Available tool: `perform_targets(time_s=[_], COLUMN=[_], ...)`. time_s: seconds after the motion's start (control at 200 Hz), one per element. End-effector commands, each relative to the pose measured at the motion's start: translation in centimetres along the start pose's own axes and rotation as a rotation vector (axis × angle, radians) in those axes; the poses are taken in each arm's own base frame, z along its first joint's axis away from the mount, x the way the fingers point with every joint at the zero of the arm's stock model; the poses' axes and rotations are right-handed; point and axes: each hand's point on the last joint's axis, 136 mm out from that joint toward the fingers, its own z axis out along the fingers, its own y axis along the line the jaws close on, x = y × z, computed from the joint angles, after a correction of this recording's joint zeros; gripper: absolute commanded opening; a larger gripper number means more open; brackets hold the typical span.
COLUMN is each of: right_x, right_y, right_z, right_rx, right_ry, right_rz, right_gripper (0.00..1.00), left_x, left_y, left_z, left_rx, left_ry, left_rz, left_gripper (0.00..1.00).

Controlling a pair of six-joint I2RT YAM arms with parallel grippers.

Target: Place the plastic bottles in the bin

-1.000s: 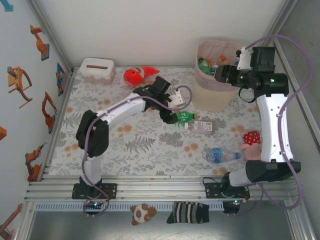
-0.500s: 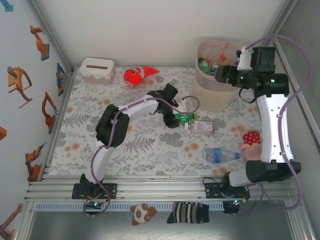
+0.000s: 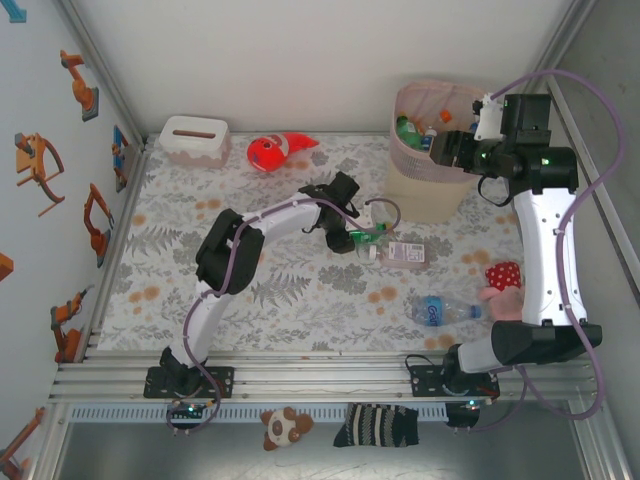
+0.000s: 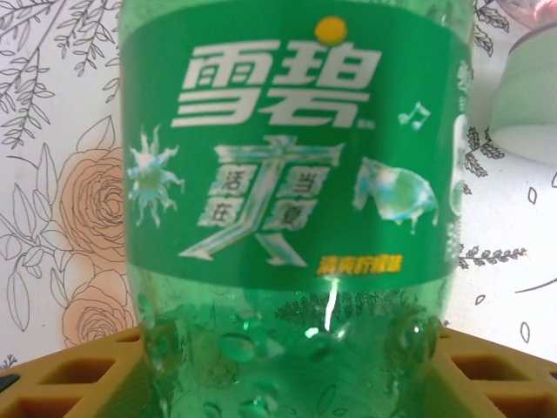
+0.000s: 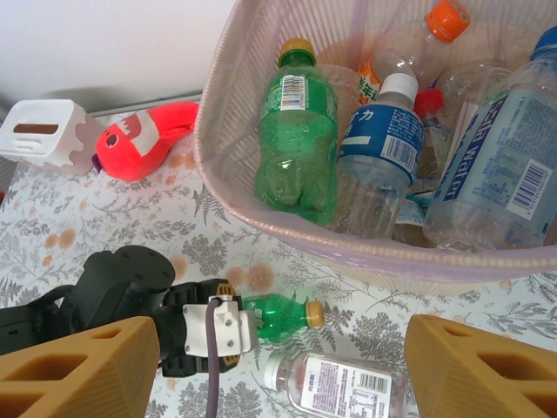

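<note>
A green plastic bottle (image 3: 370, 237) (image 4: 296, 174) (image 5: 283, 315) with a yellow cap lies on the floral table, just left of the bin (image 3: 425, 190). My left gripper (image 3: 357, 238) (image 4: 292, 370) is shut on its lower body, a yellow finger pressed to each side. Beside it lies a clear bottle (image 3: 405, 253) (image 5: 339, 383) with a white label. A blue-labelled bottle (image 3: 440, 310) lies nearer the front. My right gripper (image 3: 445, 150) (image 5: 283, 348) hangs open over the bin, with nothing between its fingers. Several bottles (image 5: 379, 139) lie inside.
A white tissue box (image 3: 193, 138) and a red-orange fish toy (image 3: 275, 150) sit at the back left. A red and pink plush (image 3: 500, 283) lies by the right arm. A small plush (image 3: 285, 425) and a striped sock (image 3: 378, 425) lie beyond the front rail.
My left arm has reached down and right to the green bottle, and its jaws have closed onto it. The right arm has stayed still over the bin.
</note>
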Motion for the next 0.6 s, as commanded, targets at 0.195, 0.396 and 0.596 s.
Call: perform_targets(time_s=[0.195, 0.396, 0.596], right_x=[-0.4, -0.4, -0.7], right_y=[0.9, 2.3, 4.1], right_z=[-1.0, -0.9, -1.6], right_rx=[-0.044, -0.142, -0.250], right_ry=[-0.043, -0.111, -0.220], right_rz=[-0.004, -0.017, -0.065], right_gripper=[0.72, 0.69, 0.67], left_x=[0.4, -0.5, -2.8], left_y=[0.6, 1.0, 0.5], left_z=[-3.8, -7.9, -12.4], left_rx=[-0.036, -0.064, -0.046], left_ry=[-0.071, -0.185, -0.340], left_rz=[-0.152, -0.239, -0.280], left_gripper=[0.47, 0.44, 0.44])
